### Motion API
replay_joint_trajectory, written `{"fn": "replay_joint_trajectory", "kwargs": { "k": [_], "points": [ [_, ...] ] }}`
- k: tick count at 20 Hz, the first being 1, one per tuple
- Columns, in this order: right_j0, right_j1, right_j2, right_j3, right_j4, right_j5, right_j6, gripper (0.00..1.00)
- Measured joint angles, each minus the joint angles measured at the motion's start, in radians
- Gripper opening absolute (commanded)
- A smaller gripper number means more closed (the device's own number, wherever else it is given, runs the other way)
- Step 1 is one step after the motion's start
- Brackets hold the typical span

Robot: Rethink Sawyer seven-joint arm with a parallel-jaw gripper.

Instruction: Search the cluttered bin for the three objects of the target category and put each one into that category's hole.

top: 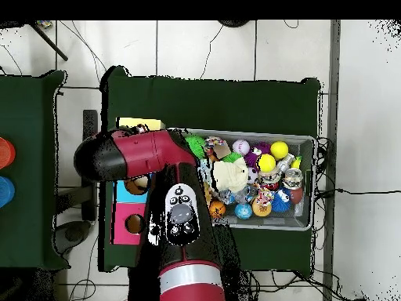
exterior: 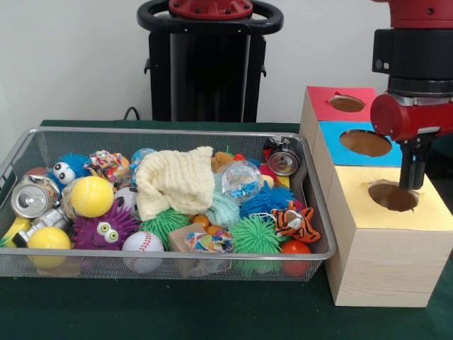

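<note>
My gripper (exterior: 410,184) hangs over the hole in the yellow top (exterior: 393,196) of the wooden box (exterior: 382,262), its tip at the hole's rim; nothing shows in it. The blue-topped hole (exterior: 365,142) and the red-topped hole (exterior: 347,103) lie behind. Left of the box, the wire mesh bin (exterior: 170,132) holds a jumble: a cream cloth (exterior: 173,180), yellow balls (exterior: 92,196), a baseball (exterior: 142,243), green spiky balls (exterior: 255,235), a tiger toy (exterior: 296,222) and drink cans (exterior: 33,197). From overhead, my arm (top: 141,153) covers most of the box and hides the gripper.
The bin (top: 312,157) sits on a green-covered table (top: 235,98). A purple fuzzy monster (exterior: 106,228), a blue fuzzy one (exterior: 69,170) and a second can (exterior: 284,161) lie among the toys. Another green table (top: 27,157) carries red and blue discs.
</note>
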Motion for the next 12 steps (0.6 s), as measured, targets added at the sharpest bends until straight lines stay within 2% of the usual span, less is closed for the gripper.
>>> {"fn": "replay_joint_trajectory", "kwargs": {
  "k": [6, 12],
  "points": [
    [0.028, -0.002, -0.042, -0.001, 0.0, 0.0, 0.0, 0.0],
    [0.013, -0.01, -0.052, 0.005, 0.0, -0.024, 0.0, 0.0]
  ]
}}
